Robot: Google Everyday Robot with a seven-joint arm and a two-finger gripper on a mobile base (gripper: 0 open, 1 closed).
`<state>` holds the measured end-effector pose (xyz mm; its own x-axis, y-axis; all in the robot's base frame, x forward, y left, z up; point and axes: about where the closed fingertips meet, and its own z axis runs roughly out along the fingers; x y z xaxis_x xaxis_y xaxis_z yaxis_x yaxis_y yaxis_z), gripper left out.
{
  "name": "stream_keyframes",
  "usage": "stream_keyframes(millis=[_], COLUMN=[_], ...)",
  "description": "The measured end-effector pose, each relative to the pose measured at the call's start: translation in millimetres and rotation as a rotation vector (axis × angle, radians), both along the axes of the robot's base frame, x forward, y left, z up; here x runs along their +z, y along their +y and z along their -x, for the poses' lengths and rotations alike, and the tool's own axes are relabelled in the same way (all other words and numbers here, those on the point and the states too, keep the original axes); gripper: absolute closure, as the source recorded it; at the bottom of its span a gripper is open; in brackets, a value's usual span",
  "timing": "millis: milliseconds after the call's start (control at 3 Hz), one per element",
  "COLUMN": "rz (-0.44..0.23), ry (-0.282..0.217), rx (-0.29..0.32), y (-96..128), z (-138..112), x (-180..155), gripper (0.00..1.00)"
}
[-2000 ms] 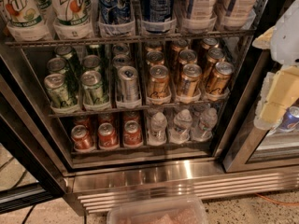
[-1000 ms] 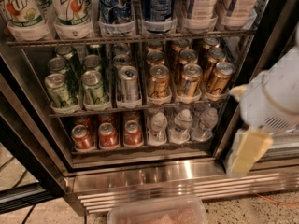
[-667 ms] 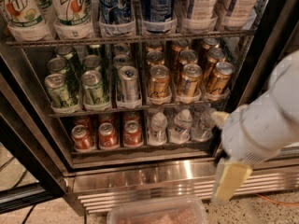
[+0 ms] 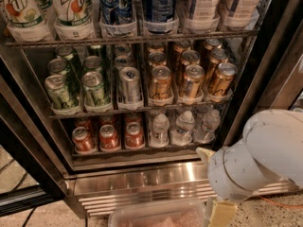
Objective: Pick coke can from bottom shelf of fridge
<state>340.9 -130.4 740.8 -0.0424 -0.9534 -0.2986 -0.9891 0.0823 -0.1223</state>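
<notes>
The fridge (image 4: pixel 142 181) stands open in front of me, its ribbed steel base at the bottom. On the bottom shelf (image 4: pixel 71 126), three red coke cans (image 4: pixel 109 137) stand in front at the left, with more red cans behind them. My gripper (image 4: pixel 220 214) is at the lower right, at the picture's bottom edge, one finger at the upper left of the white arm joint (image 4: pixel 246 169) and the other below it. It is in front of the steel base, below and to the right of the red cans, and holds nothing that I can see.
Small water bottles (image 4: pixel 184 126) fill the right of the bottom shelf. The middle rack holds green cans (image 4: pixel 59 92), a silver can (image 4: pixel 129 84) and gold-orange cans (image 4: pixel 191 82). Large bottles (image 4: pixel 71 6) stand above. A clear plastic tub (image 4: pixel 156 215) lies on the floor.
My arm has swung down and left from the upper right edge to the lower right, in front of the fridge base. The cans have not moved.
</notes>
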Motion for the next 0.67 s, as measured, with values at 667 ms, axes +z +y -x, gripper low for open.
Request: stream_keyframes(millis=[667], rz=[-0.177], ry=[0.017], rx=[-0.123], y=[26], z=[17], x=[-77], gripper=[0.0])
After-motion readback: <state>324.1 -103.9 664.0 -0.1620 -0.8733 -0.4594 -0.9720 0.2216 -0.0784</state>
